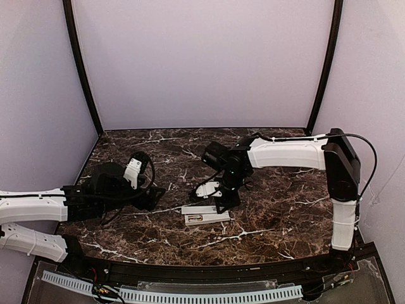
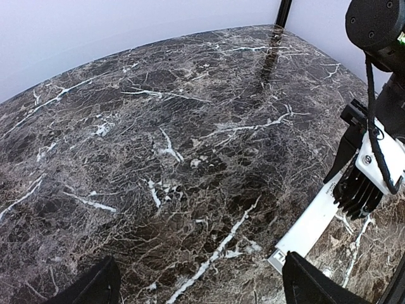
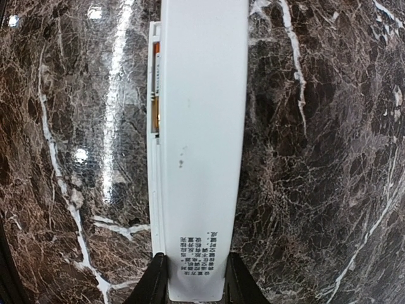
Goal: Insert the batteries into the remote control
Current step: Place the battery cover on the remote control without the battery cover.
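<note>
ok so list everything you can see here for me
slim white rectangular remote control: one, white with a dark section nearer the left arm, tabletop centre
flat white strip with printed text: one, white, beside the remote, one end between the right fingers
dark brown marble tabletop: one, brown with white veins, under everything
plain walls: three, pale lilac, back and both sides
corner poles: two, black, back corners
loose batteries: none visible
arms: two, white and black, one from each side
left fingers: two, black, spread open over bare tabletop
right fingers: two, black, closed on the strip's end
</note>
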